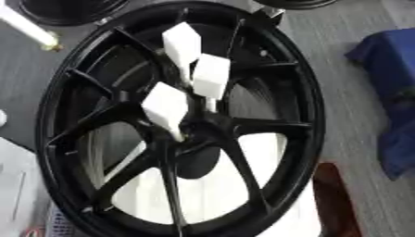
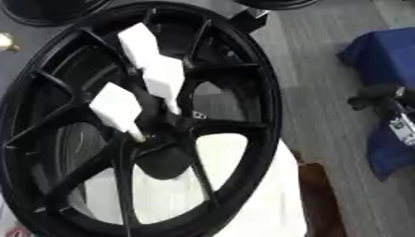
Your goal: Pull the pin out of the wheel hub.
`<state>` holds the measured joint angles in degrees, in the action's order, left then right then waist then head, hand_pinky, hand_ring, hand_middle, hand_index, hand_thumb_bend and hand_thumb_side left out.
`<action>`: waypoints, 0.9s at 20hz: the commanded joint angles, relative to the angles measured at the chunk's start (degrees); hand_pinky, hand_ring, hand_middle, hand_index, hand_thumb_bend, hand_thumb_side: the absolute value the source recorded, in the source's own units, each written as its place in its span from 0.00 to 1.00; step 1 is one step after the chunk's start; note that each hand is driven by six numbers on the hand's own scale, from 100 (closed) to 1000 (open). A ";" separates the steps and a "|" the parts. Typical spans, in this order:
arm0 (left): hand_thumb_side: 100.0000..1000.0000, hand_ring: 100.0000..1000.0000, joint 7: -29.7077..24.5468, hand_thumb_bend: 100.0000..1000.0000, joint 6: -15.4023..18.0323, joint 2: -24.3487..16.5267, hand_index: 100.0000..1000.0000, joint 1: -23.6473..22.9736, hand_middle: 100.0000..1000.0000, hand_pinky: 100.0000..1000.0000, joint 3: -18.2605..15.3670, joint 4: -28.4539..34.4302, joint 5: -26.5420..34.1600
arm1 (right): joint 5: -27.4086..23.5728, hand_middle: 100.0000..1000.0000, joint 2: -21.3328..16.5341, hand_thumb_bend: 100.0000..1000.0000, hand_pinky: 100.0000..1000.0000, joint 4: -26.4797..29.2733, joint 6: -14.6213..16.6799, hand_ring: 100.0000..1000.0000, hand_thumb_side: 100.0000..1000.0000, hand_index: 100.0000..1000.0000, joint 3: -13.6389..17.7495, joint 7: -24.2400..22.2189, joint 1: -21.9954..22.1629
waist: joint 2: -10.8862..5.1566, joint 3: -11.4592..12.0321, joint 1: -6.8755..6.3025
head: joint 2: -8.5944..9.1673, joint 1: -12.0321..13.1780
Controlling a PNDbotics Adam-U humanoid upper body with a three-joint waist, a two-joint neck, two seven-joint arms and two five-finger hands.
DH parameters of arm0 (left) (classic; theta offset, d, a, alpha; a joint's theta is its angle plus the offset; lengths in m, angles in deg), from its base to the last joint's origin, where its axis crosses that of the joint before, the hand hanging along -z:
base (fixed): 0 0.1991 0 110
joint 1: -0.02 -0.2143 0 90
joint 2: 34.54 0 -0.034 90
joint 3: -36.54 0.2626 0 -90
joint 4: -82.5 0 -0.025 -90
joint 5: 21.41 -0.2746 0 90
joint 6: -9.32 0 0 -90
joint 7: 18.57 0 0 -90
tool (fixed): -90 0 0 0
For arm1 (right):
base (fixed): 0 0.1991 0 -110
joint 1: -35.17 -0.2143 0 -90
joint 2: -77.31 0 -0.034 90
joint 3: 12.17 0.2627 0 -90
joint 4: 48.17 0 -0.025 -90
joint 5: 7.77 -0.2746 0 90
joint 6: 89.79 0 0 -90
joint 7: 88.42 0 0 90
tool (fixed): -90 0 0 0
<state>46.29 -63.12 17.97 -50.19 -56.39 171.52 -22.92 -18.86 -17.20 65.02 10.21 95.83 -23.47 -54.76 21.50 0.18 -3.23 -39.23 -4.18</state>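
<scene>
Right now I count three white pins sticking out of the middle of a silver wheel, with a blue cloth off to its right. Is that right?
Not quite: the wheel is black, not silver, as the left eye view shows. The rest holds: three white pins stick out near its hub, and a blue cloth lies to its right.

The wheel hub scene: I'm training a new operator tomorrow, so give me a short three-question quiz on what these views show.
1. True or false: three white pins stand in the black wheel near its hub.
2. Which hand grips a pin? A) left B) right C) neither
3. Fill in: right of the wheel lies a ____ cloth.

Key: 1 true: upper pin, middle pin, lower pin. 2 A. 3 blue.
</scene>
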 commanded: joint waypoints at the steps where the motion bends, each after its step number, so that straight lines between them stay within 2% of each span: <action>1: 0.21 0.48 5.02 0.00 -0.92 -2.26 0.34 -3.02 0.18 0.65 -5.57 -5.35 1.37 | -0.91 0.54 -1.59 0.00 0.94 1.40 0.47 0.75 0.61 0.73 1.00 0.60 0.44 | -1.97 0.46 0.27 | -0.10 -0.36; 4: 0.20 0.49 8.18 0.00 -1.34 -1.92 0.35 -7.90 0.20 0.66 -7.89 -8.49 -1.23 | -1.26 0.54 -1.47 0.00 0.94 1.40 0.75 0.75 0.61 0.73 1.33 1.10 0.90 | -2.42 0.93 0.81 | 0.08 -0.55; 6: 0.11 0.55 9.68 0.00 -1.84 -1.41 0.47 -9.95 0.31 0.69 -8.48 -9.85 -3.88 | -1.67 0.54 -1.55 0.00 0.94 1.40 0.95 0.75 0.60 0.73 1.32 1.25 1.01 | -2.75 1.01 1.16 | 0.15 -0.69; 7: 0.08 0.66 9.80 0.00 -2.08 -1.03 0.63 -10.76 0.47 0.74 -8.44 -10.55 -4.90 | -1.93 0.54 -1.60 0.00 0.94 1.40 1.05 0.75 0.59 0.73 1.29 1.29 1.03 | -2.91 0.99 1.33 | 0.20 -0.75; 8: 0.07 0.69 9.00 0.00 -2.28 -0.69 0.69 -11.41 0.52 0.76 -8.27 -11.18 -5.76 | -2.18 0.54 -1.65 0.00 0.94 1.40 1.14 0.75 0.59 0.73 1.26 1.30 1.06 | -3.05 0.94 1.46 | 0.24 -0.76; 9: 0.06 0.73 8.05 0.00 -2.40 -0.49 0.74 -11.79 0.58 0.78 -8.24 -11.58 -6.50 | -2.38 0.54 -1.69 0.00 0.94 1.40 1.20 0.75 0.59 0.73 1.25 1.31 1.09 | -3.14 0.92 1.54 | 0.28 -0.78; 10: 0.06 0.73 7.26 0.00 -2.44 -0.35 0.74 -11.98 0.58 0.78 -8.32 -11.78 -7.09 | -2.52 0.54 -1.71 0.00 0.94 1.40 1.24 0.75 0.59 0.73 1.25 1.30 1.12 | -3.20 0.91 1.58 | 0.30 -0.78; 11: 0.06 0.73 6.72 0.00 -2.45 -0.25 0.74 -12.04 0.58 0.82 -8.45 -11.87 -7.47 | -2.61 0.54 -1.73 0.00 0.94 1.40 1.25 0.75 0.60 0.73 1.26 1.29 1.14 | -3.23 0.91 1.60 | 0.31 -0.79; 12: 0.87 0.86 6.31 0.16 -2.69 -0.03 0.89 -12.40 0.78 0.87 -8.55 -12.12 -7.95 | -2.67 0.54 -1.71 0.00 0.94 1.40 1.25 0.75 0.59 0.73 1.27 1.30 1.19 | -3.26 0.92 1.69 | 0.38 -0.72; 15: 1.00 0.86 7.10 0.17 -4.49 0.54 0.89 -13.12 0.78 0.86 -9.21 -12.65 -10.44 | -2.74 0.54 -1.70 0.00 0.93 1.40 1.34 0.75 0.59 0.73 1.23 1.39 1.34 | -3.33 0.83 1.83 | 0.38 -0.44; 18: 1.00 0.85 10.41 0.15 -6.91 0.82 0.88 -13.17 0.76 0.85 -9.61 -12.31 -12.31 | -2.55 0.54 -1.61 0.00 0.93 1.40 1.43 0.75 0.59 0.73 1.29 1.58 1.52 | -3.29 0.68 1.85 | 0.26 -0.32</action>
<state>55.52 -69.16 20.61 -63.79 -64.63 158.72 -34.36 -21.20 -17.23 65.03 11.42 96.53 -22.03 -53.24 19.58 0.80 -1.33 -39.22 -4.60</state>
